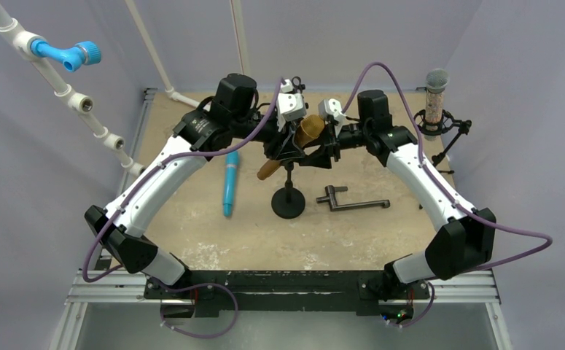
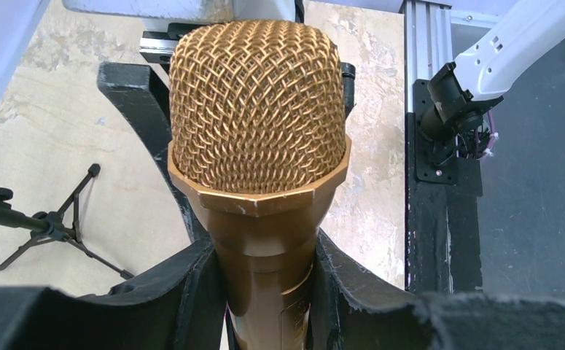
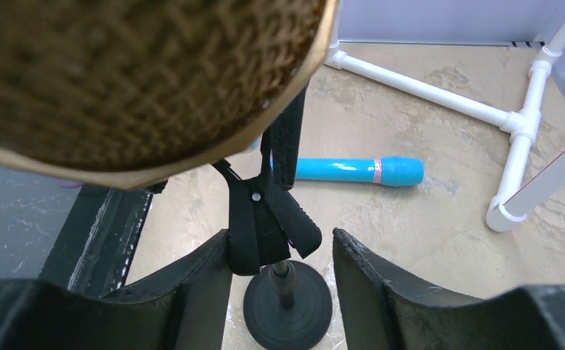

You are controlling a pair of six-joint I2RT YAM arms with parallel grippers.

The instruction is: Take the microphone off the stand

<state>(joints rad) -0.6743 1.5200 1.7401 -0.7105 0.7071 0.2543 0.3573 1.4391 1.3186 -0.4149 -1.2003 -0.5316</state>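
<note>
Top view: shows the mic (image 1: 294, 146) tilted atop the stand (image 1: 288, 203), gold head raised to the right of the post; places the fingers of both grippers close together at the mic, right over the stand; shows a blue tube (image 1: 230, 182) lying left of the stand.

Left wrist: shows both fingers (image 2: 181, 292) pressed against the mic body below the head; jaws clamped on the mic.

Right wrist: shows jaws apart, straddling the stand's clip (image 3: 265, 219); gap showing on one side; mic head above the clip.
</note>
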